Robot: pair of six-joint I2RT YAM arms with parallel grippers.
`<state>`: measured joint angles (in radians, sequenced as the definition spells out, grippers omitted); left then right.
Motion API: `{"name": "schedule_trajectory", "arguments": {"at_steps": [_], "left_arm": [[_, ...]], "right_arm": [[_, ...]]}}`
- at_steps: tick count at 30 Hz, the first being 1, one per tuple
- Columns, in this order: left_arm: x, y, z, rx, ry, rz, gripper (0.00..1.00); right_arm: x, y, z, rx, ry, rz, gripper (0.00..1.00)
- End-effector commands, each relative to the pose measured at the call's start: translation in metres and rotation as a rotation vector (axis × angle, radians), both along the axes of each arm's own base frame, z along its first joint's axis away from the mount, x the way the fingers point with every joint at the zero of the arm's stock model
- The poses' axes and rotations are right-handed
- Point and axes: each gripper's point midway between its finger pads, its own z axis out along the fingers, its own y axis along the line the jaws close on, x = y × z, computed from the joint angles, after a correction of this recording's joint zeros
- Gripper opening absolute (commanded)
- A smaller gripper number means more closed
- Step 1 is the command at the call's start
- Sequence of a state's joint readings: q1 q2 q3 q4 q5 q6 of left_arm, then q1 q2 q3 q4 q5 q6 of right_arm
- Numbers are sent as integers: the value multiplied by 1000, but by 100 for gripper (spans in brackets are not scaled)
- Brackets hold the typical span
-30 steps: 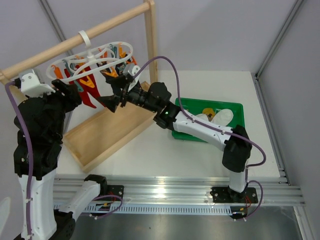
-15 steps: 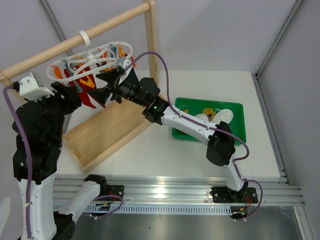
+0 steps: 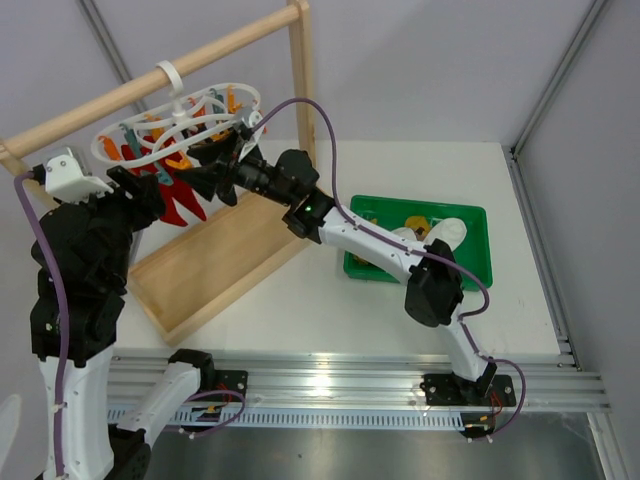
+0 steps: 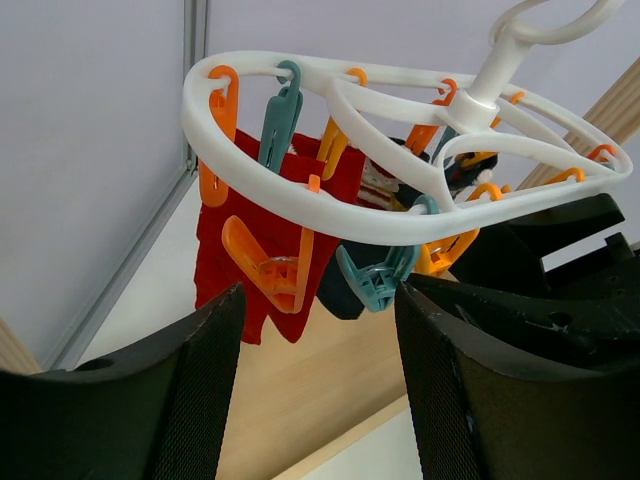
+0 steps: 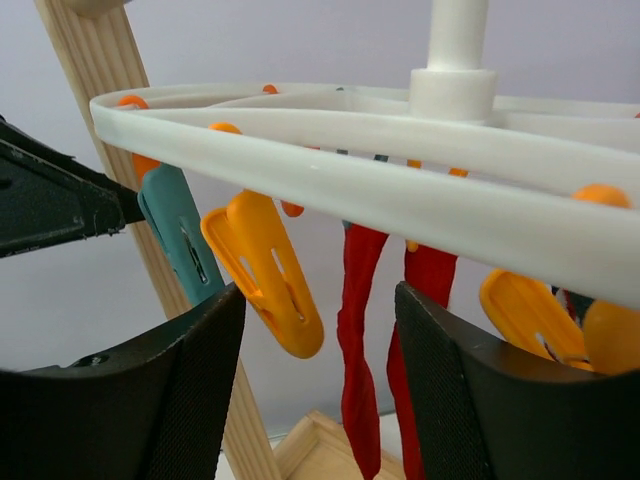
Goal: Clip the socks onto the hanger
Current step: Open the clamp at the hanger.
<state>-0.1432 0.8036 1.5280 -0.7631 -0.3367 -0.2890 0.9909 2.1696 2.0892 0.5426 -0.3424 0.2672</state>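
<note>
The white hanger [image 3: 150, 135] hangs by its hook [image 3: 170, 77] from the wooden rail, with orange and teal pegs under its rim. Two red socks [image 3: 182, 200] are clipped to it. It also shows in the left wrist view [image 4: 330, 205] and the right wrist view [image 5: 330, 175]. White socks [image 3: 447, 230] and a mustard sock [image 3: 415, 222] lie in the green bin [image 3: 470, 262]. My right gripper [image 3: 212, 167] is open and empty just under the hanger's rim, by an orange peg [image 5: 268, 270]. My left gripper [image 3: 150, 185] is open and empty below the hanger's left side.
The tall wooden rack [image 3: 300, 110] and its tray base [image 3: 210, 270] stand under the hanger. A dark navy sock [image 4: 345, 295] hangs behind the red socks [image 4: 240, 255]. The two grippers are close together under the frame; the right fingers [image 4: 560, 240] show in the left wrist view.
My right gripper has moved a little to the left, close to the hanger's rim. The hanger has swung a little to the left. The left arm has barely moved.
</note>
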Motion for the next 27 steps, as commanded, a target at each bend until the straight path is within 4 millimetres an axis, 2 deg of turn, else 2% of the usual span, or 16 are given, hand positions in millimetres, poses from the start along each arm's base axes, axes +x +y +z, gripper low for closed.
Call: {"name": "schedule_trajectory", "arguments": {"at_steps": [1, 6, 12, 17, 27], "left_arm": [[-1, 1, 8, -25, -44, 8, 64], [1, 0, 10, -38, -54, 6, 63], [6, 5, 14, -38, -51, 37, 61], [8, 10, 14, -35, -51, 71, 58], [-2, 16, 26, -35, -94, 93, 57]], "right_arm": [[-5, -12, 36, 91, -37, 29, 64], [-7, -13, 33, 79, -39, 34, 57], [-9, -16, 38, 79, -50, 24, 57], [-8, -17, 36, 74, -48, 21, 52], [-3, -26, 40, 80, -44, -1, 41]]}}
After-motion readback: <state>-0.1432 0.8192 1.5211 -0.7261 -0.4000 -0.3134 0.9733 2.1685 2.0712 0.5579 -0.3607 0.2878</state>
